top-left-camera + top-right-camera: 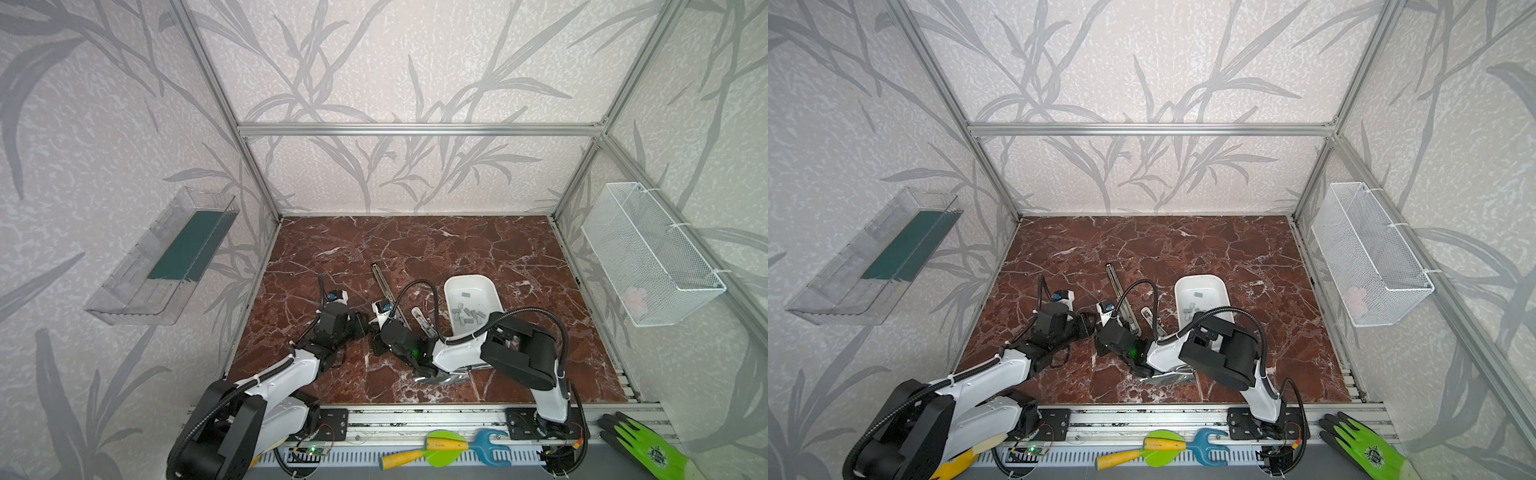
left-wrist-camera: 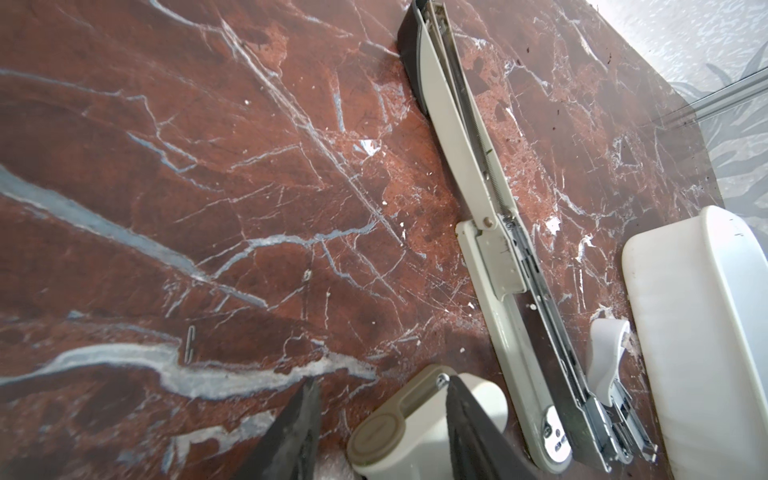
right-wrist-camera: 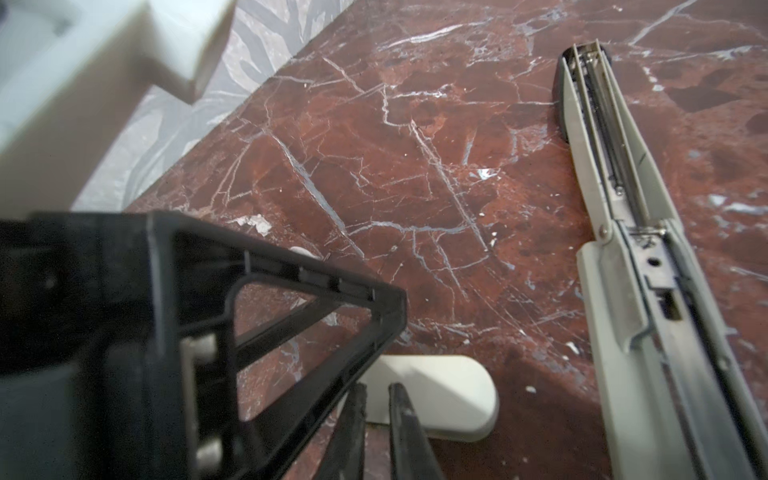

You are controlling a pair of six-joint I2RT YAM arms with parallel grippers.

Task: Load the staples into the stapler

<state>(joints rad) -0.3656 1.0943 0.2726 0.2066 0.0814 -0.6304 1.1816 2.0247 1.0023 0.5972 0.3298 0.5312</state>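
The stapler [image 1: 384, 286] [image 1: 1119, 286] lies opened flat on the marble table, its metal channel [image 2: 469, 158] [image 3: 648, 291] facing up. The staples [image 1: 467, 313] [image 1: 1194, 309], small grey strips, lie in the white tray [image 1: 478, 286] [image 2: 685, 332] to its right. Left of the stapler a small white object with a beige tab [image 2: 407, 428] [image 3: 449, 395] rests on the table. My left gripper [image 2: 382, 380] [image 1: 365, 325] is open: one finger stands in front of that object, the other clear of it. My right gripper [image 3: 377, 386] points at the same object, fingers nearly together, nothing between them.
One loose staple [image 2: 190, 341] lies on bare marble. A white curved piece [image 2: 606, 357] sits between stapler and tray. A wire basket [image 1: 652, 257] hangs on the right wall, a clear shelf [image 1: 162, 257] on the left. Toy tools [image 1: 444, 451] and a green glove [image 1: 648, 449] lie in front.
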